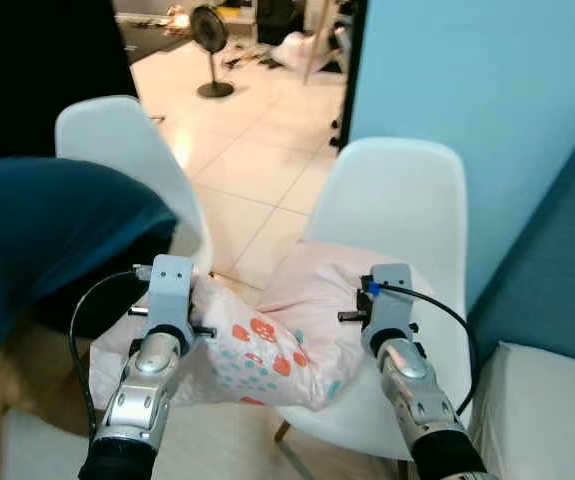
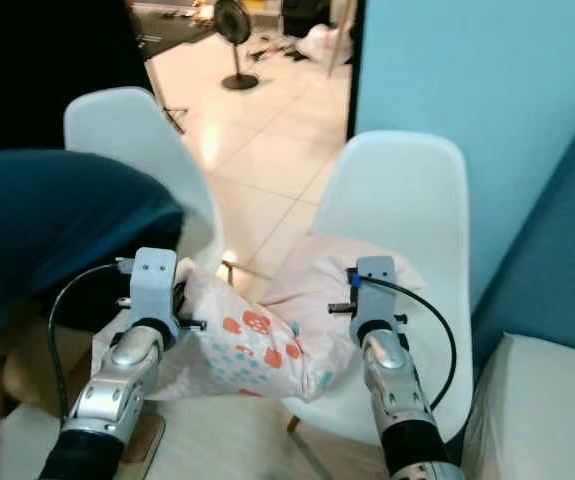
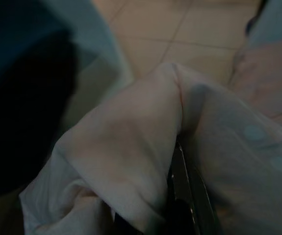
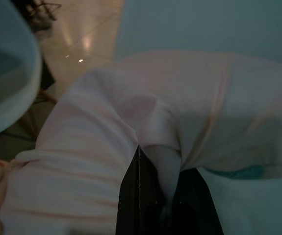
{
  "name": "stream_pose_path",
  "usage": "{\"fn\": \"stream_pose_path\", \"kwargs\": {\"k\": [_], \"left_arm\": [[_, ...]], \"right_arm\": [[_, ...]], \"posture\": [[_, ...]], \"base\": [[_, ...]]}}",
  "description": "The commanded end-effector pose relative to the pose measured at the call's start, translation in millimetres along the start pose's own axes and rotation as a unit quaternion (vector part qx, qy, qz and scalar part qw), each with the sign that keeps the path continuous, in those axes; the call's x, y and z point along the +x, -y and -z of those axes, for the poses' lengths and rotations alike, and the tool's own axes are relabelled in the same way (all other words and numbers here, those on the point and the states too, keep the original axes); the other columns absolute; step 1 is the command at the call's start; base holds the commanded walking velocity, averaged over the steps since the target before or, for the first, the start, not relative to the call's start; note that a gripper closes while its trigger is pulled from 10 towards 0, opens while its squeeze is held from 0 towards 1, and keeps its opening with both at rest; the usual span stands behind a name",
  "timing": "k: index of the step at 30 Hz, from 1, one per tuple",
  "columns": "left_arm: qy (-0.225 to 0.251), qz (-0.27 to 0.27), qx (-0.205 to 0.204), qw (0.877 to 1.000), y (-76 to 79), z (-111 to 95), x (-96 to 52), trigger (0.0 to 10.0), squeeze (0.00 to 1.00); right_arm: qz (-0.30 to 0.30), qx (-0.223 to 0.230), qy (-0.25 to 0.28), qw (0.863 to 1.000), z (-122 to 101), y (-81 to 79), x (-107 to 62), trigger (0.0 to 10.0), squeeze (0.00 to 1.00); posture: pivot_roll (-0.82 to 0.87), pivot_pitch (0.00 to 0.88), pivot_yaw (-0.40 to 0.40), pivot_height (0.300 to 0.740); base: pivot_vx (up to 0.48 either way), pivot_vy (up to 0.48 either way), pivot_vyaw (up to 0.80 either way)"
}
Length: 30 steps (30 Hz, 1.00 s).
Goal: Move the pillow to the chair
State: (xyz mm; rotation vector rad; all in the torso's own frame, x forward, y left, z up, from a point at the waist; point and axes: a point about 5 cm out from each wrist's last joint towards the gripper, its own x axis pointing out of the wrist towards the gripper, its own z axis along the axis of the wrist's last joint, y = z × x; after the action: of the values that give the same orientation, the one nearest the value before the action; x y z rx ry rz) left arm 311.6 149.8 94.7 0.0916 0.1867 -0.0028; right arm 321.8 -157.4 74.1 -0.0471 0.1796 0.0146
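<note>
Pillow: the pink pillow (image 1: 267, 335), printed with red and teal spots, is held up by both grippers, partly in front of the white chair (image 1: 397, 200). Its right part is held above the seat; its left end hangs out past the seat's edge, over the floor (image 1: 257, 150).

Left gripper: the left gripper (image 3: 180, 196) is closed on a fold of the pillow's cloth at the overhanging end. In the left wrist view the fabric bunches around a black finger.

Right gripper: the right gripper (image 4: 160, 196) pinches a tuck of the pink cloth between its two black fingers, above the chair seat.

Nearby: a second white chair (image 1: 127, 150) stands to the left, and a person in dark blue clothes is in front of it. A fan (image 1: 210, 50) stands far back on the tiles.

Progress: I'd say mostly done. The pillow is at the chair but isn't set down.

Left to do: from where I stand, bring the pillow onto the seat, then let go with both grippers.
</note>
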Motion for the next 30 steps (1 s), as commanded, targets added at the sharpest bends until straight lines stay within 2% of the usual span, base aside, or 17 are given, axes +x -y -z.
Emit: {"fn": "stream_pose_path", "kwargs": {"k": [1, 26, 30], "left_arm": [[0.02, 0.013, 0.005, 1.0, 4.7, -7.2, 1.3, 10.0, 0.0], [0.01, 0.016, 0.004, 1.0, 5.5, -5.0, 1.2, 10.0, 0.0], [0.016, -0.003, -0.001, 1.0, -0.2, -6.7, 1.5, 10.0, 0.0]], "right_arm": [[0.009, -0.002, 0.023, 1.0, -8.7, 2.2, 1.5, 10.0, 0.0], [0.031, -0.009, 0.011, 0.999, -2.6, 8.9, -0.3, 10.0, 0.0], [0.004, -0.024, 0.01, 1.0, -4.3, 0.8, 2.8, 10.0, 0.0]], "posture": [[0.0, 0.038, 0.039, 0.74], [0.0, 0.043, 0.042, 0.74], [0.0, 0.052, 0.039, 0.74]], "base": [[0.0, 0.0, -0.8], [0.0, 0.0, -0.8], [0.0, 0.0, 0.0]]}}
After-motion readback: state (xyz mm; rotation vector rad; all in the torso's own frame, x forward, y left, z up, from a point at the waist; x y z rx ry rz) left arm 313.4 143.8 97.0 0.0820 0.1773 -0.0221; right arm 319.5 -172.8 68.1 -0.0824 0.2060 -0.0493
